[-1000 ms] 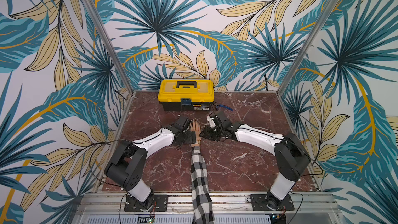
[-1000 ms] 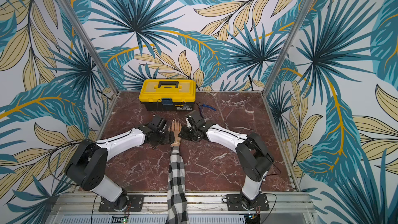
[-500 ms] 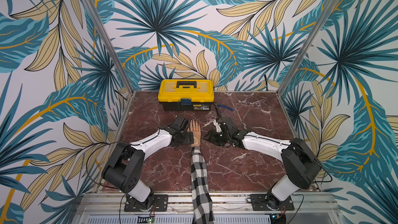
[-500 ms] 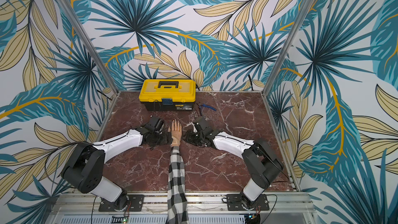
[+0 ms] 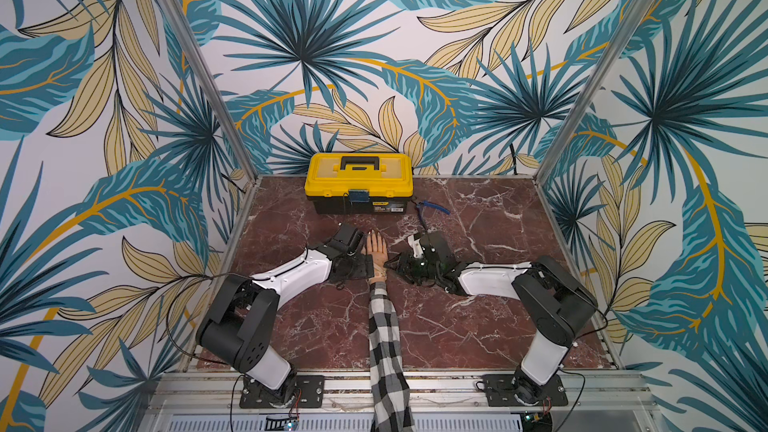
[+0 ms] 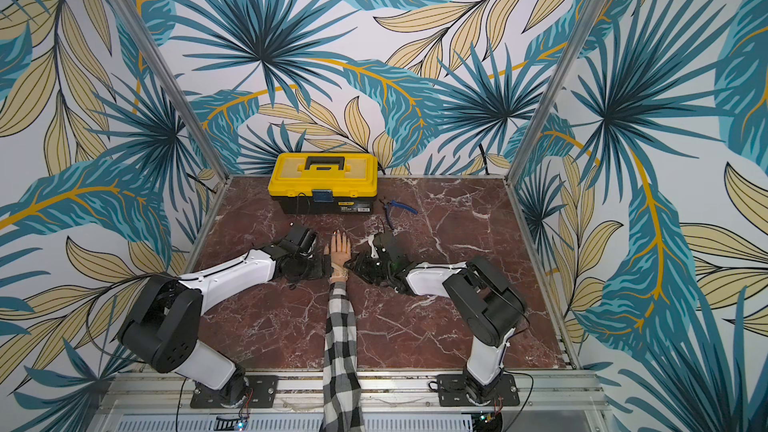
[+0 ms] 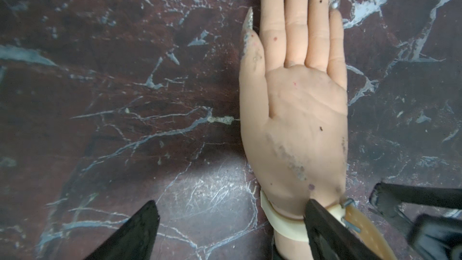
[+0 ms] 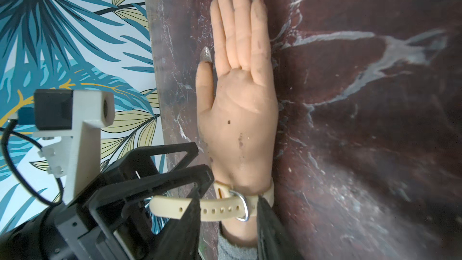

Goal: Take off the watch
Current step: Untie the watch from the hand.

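The watch (image 8: 215, 210) is on the wrist of the mannequin hand (image 8: 237, 121), which lies palm up on the table (image 8: 375, 133). Its loose strap end (image 8: 167, 207) sticks out from the wrist. The right gripper (image 8: 228, 203) has jaws a little apart, one each side of the buckle (image 8: 241, 206). The left gripper (image 7: 231, 205) is spread wide, one finger (image 7: 325, 226) on the strap.

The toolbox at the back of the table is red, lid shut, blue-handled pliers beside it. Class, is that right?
No: the toolbox is yellow, not red, as both top views show. Its lid is shut, and the blue-handled pliers do lie beside it.
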`<action>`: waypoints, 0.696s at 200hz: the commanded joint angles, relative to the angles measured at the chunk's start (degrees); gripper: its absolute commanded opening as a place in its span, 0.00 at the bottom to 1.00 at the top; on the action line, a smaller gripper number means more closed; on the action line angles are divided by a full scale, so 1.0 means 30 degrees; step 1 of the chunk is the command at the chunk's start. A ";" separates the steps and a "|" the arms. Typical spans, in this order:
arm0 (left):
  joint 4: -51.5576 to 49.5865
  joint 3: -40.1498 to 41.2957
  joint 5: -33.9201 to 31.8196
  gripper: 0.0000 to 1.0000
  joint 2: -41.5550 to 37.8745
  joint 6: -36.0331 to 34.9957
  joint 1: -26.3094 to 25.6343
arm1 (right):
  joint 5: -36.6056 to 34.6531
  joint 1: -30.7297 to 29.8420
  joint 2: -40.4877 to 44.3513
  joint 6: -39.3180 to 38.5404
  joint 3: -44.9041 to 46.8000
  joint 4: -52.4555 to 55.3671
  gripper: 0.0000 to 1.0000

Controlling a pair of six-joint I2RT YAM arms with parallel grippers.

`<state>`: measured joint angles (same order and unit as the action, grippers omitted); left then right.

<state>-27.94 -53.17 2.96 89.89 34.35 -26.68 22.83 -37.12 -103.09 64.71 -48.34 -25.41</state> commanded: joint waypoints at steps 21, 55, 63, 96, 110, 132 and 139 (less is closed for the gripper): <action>-0.0060 0.0031 -0.0137 0.93 -0.0053 -0.0200 0.0081 | 0.0593 0.0048 -0.0873 0.1164 0.0464 -0.1950 0.37; -0.0053 0.0055 -0.0138 0.93 -0.0093 -0.0200 0.0081 | 0.0678 0.0043 -0.1158 0.1324 0.0493 -0.2127 0.36; -0.0060 0.0064 -0.0168 0.92 -0.0105 -0.0170 0.0084 | 0.0765 0.0061 -0.1210 0.1391 0.0466 -0.2248 0.36; -0.0060 0.0060 -0.0138 0.93 -0.0092 -0.0142 0.0101 | 0.0915 0.0012 -0.1515 0.1573 0.0350 -0.2427 0.36; -0.0052 0.0066 -0.0138 0.92 -0.0065 -0.0142 0.0079 | 0.1044 0.0008 -0.1639 0.1637 0.0320 -0.2584 0.36; -0.0061 0.0038 -0.0152 0.92 -0.0061 -0.0147 0.0097 | 0.1350 -0.0018 -0.1804 0.1944 0.0319 -0.3052 0.35; -0.0060 0.0055 -0.0167 0.93 -0.0063 -0.0141 0.0097 | 0.1496 -0.0014 -0.1847 0.2078 0.0321 -0.3289 0.35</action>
<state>-27.94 -53.17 2.94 89.89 34.28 -26.68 25.26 -37.10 -107.37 69.30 -47.88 -32.36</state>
